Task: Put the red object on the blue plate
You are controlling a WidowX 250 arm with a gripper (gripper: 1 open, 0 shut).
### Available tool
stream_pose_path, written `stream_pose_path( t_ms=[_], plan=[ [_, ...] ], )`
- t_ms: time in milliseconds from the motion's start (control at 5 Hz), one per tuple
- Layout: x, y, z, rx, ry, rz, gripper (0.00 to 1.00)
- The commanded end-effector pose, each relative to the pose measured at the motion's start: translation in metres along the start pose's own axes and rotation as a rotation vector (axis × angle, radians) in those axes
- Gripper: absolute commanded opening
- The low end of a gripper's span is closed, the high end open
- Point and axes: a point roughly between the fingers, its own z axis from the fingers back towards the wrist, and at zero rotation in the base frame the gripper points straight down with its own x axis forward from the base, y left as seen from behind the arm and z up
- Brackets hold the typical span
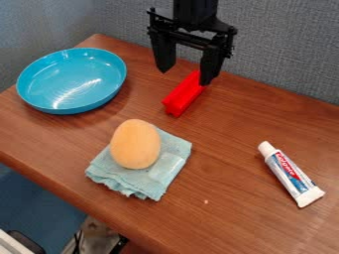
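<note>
A red block [184, 94] lies on the brown wooden table, near its middle toward the back. My black gripper [189, 66] hangs straight above the block's far end, open, its two fingers spread apart with nothing between them. One finger reaches down beside the block's upper right end. The blue plate [73, 80] sits at the left of the table, with nothing on it.
A tan, egg-shaped object [134, 144] rests on a folded light-blue cloth [141, 167] at the front centre. A white toothpaste tube [290, 173] lies at the right. The table's front edge [54, 171] runs diagonally along the lower left.
</note>
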Motion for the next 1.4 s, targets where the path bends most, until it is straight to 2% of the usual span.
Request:
stream_pose_path(
  t_ms=[0, 400, 600, 800, 1200],
  plan=[
    [0.002, 0.002, -0.008, 0.0, 0.019, 0.003, 1.0],
    [0.039, 0.024, -0.029, 0.03, 0.028, 0.045, 1.0],
    [0.052, 0.034, -0.04, 0.042, 0.036, 0.057, 1.0],
    [0.062, 0.043, -0.051, 0.051, 0.049, 0.07, 1.0],
    [0.071, 0.055, -0.069, 0.062, 0.078, 0.089, 1.0]
  ],
)
